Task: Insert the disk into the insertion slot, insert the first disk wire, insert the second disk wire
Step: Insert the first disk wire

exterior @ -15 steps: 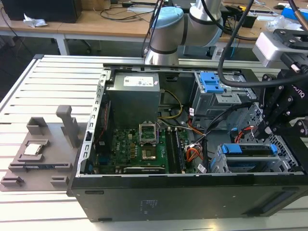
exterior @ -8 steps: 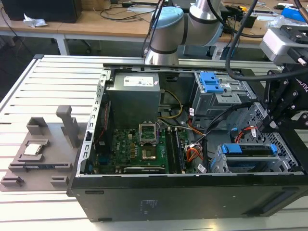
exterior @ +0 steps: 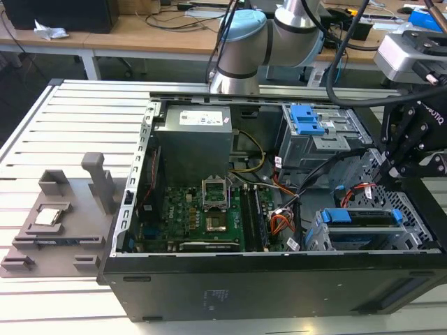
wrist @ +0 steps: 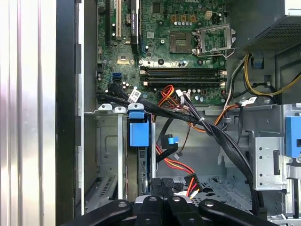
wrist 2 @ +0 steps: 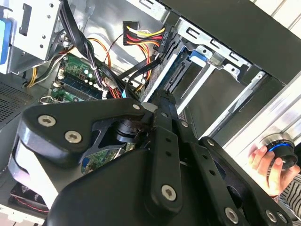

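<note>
An open computer case (exterior: pixel 279 279) lies on its side on a slatted white bench (exterior: pixel 70 125). In the exterior view the arm (exterior: pixel 241 42) reaches over the back of the case, and the black gripper (exterior: pixel 394 167) hangs above the corner of the case on the exterior view's right.

The disk (exterior: pixel 367 218) already sits in the slot (exterior: pixel 318 237), the silver cage at that near corner. Its blue bracket (exterior: pixel 337 216) shows at both ends of the dark top edge. In the first wrist view the bracket's blue tab stands just above the cage wall, with the disk edge-on below it.

In the same view the jaws are drawn together, the two fingers (wrist: pixel 156 188) side by side with almost no gap, just beside the disk's end. A red cable (wrist: pixel 176 165) runs down close to the fingertips. I cannot tell whether they pinch it or anything else.

In the second wrist view a black connector (wrist 2: pixel 146 40) with red, yellow and black wires hangs free above the disk end, apart from the gripper. A person's hand (wrist 2: pixel 268 167) at the picture's edge grips a round black and blue knob (wrist 2: pixel 282 151).

Deeper in the case lie the green motherboard (exterior: pixel 202 216) and the grey power supply (exterior: pixel 192 136). A taller cage (exterior: pixel 328 136) with a blue latch stands behind the slot. A grey fixture (exterior: pixel 56 223) rests on the bench beside the case.
</note>
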